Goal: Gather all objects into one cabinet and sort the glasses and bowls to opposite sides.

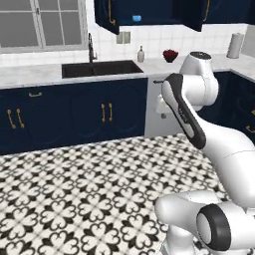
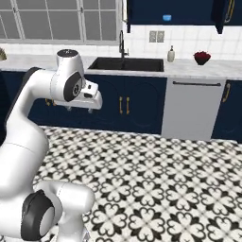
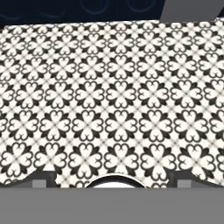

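At the top centre of the frame, inside the wall cabinet, we see the blue bowl, likely light, rigid and best gripped by its rim, while our end effector is spread wide, holding nothing.

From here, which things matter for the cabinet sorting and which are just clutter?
Job:
blue bowl, in the open wall cabinet
gripper, open, over bare floor

Clutter:
soap bottle
dark red bowl
paper towel roll
sink
faucet
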